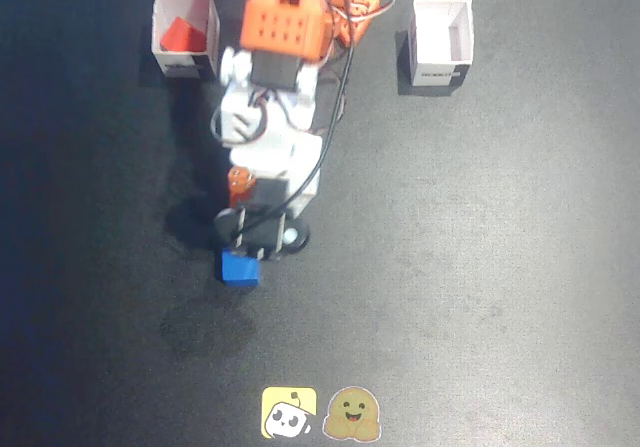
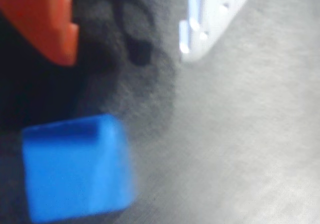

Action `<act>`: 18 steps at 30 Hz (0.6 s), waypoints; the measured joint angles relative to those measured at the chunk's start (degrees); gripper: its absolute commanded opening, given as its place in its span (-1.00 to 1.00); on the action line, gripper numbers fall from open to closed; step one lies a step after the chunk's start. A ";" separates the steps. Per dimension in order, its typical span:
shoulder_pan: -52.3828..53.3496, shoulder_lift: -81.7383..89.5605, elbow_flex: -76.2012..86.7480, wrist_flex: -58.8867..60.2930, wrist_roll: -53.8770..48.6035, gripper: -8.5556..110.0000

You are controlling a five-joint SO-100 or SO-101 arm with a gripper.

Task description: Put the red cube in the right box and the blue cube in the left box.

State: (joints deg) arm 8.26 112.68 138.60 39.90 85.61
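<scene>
Already the red cube (image 1: 181,35) sits inside the box (image 1: 185,34) at left in the fixed view; the other box (image 1: 441,42) holds nothing. The gripper (image 1: 243,250) is partly open; the blue cube (image 1: 240,268) lies on the table (image 1: 480,267) just below it.

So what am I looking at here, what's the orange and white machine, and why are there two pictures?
It is a small robot arm on a dark table. The fixed view looks down from above; the wrist view comes from a camera riding on the arm. In the fixed view, a red cube sits inside the white box at upper left, and another white box at upper right is empty. The gripper is right at a blue cube, seen blurred and close in the wrist view. It does not grip the cube yet.
</scene>
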 measured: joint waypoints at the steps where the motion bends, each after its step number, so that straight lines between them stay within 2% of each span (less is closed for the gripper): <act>1: 0.35 -1.05 -1.14 -0.09 0.00 -0.55; 18: 2.90 -4.04 -5.27 2.29 -1.67 -0.49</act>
State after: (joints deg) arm 11.16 108.63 133.33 42.19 83.94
